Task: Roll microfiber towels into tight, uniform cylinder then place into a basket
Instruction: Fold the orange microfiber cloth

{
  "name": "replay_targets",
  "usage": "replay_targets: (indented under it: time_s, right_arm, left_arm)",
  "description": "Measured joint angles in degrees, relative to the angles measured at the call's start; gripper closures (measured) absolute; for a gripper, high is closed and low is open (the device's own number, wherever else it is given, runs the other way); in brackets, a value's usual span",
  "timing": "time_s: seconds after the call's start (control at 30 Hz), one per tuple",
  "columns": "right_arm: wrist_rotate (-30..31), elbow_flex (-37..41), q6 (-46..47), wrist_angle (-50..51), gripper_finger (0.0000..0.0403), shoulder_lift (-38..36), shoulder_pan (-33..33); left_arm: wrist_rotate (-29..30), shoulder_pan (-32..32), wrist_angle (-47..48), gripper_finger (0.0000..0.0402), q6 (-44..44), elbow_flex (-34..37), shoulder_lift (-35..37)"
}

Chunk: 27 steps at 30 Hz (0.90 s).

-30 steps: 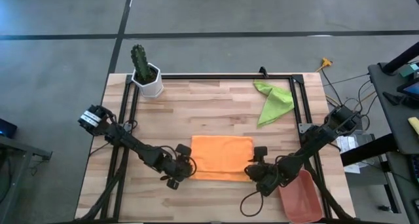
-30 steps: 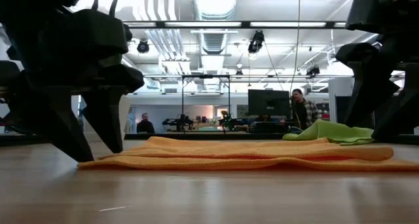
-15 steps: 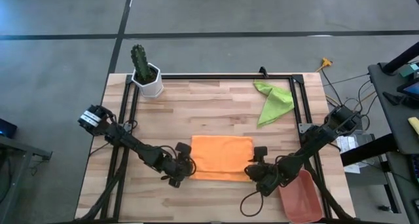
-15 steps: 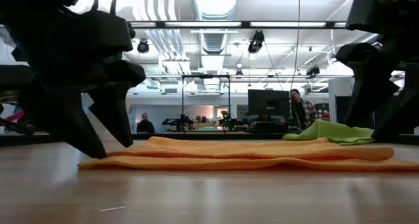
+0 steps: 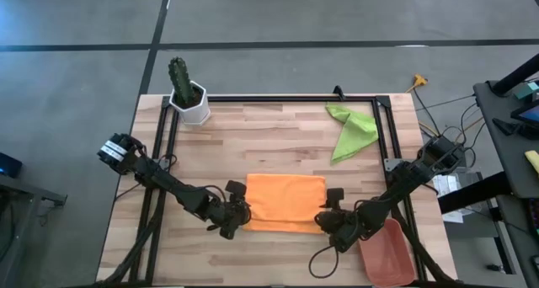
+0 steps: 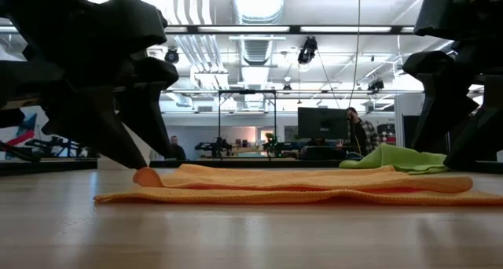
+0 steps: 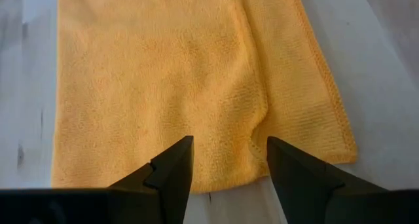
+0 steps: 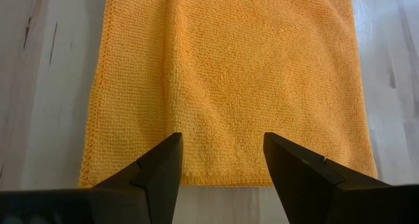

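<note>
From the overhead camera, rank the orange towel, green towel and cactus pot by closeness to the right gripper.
1. Orange towel, right beside the right gripper, toward the table's middle.
2. Green towel, far right corner.
3. Cactus pot, far left corner.

A bright orange microfiber towel [image 5: 286, 202] is lying flat and folded into a rectangle near the front middle of the table, one short edge lifting slightly. A lime green microfiber towel [image 5: 351, 130] is sitting crumpled toward the far right. A terracotta plastic basket [image 5: 386, 252] is resting at the front right corner.
</note>
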State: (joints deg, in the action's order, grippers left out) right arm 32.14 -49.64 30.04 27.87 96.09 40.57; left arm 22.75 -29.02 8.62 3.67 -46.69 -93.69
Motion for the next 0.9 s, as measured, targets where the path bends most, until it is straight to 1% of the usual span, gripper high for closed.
replay_targets:
  time_s: [0.2, 0.47, 0.53, 0.73, 0.9]
  right_arm:
    - [0.0, 0.1, 0.0, -0.3, 0.0194, 0.0, 0.0]
    - [0.0, 0.1, 0.0, -0.3, 0.0194, 0.0, 0.0]
    - [0.0, 0.1, 0.0, -0.4, 0.0194, 0.0, 0.0]
    - [0.0, 0.1, 0.0, -0.6, 0.0194, 0.0, 0.0]
    - [0.0, 0.1, 0.0, -0.8, 0.0194, 0.0, 0.0]
  left_arm:
    - [-5.4, -0.4, -0.1, 0.0224, 0.4, 0.2, 0.0]
    - [-6.0, -2.6, -0.3, 0.0224, 0.5, -0.1, 0.0]
    - [-5.8, -2.7, -1.0, 0.0224, 0.9, 0.0, 0.0]
    - [-0.4, -2.4, -0.7, 0.0224, 2.0, 0.2, -3.2]
    - [0.3, -2.5, -1.0, 0.0224, 1.9, -0.5, -4.3]
